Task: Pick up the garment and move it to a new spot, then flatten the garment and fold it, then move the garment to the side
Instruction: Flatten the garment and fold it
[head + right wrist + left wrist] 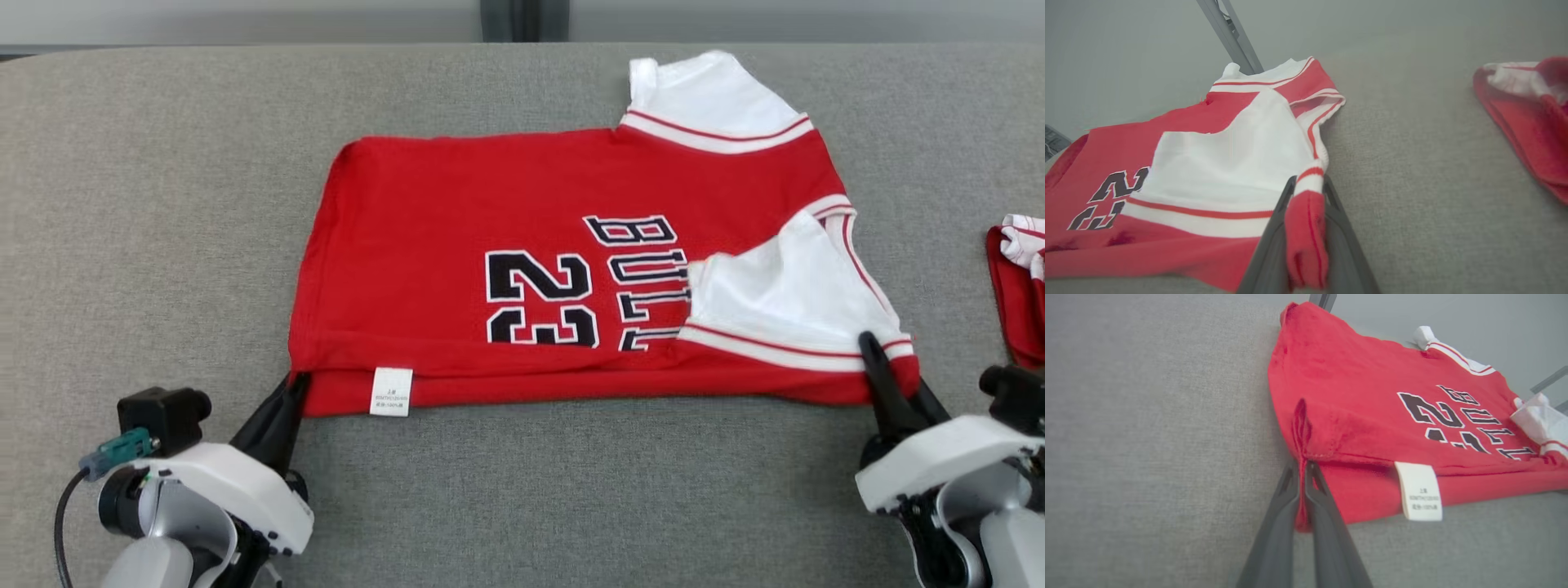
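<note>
The garment (506, 212) is a red basketball jersey with white sleeves and black "23" lettering, lying folded on the grey cloth surface. My left gripper (295, 384) is shut on its near left corner; in the left wrist view the two fingers pinch a red fold of the garment (1355, 416), left gripper (1301, 465). At the near right corner my right gripper (872, 347) is shut on the hem by the white sleeve. The right wrist view has red and white fabric of the garment (1229, 163) bunched between the right gripper (1306, 188) fingers. A white label (391, 391) hangs at the near edge.
A second red and white garment (1019, 278) lies bunched at the far right edge, also in the right wrist view as the second garment (1531, 114). The grey cloth surface (571, 498) stretches bare toward me and to the left. A grey metal post (1229, 32) stands behind it.
</note>
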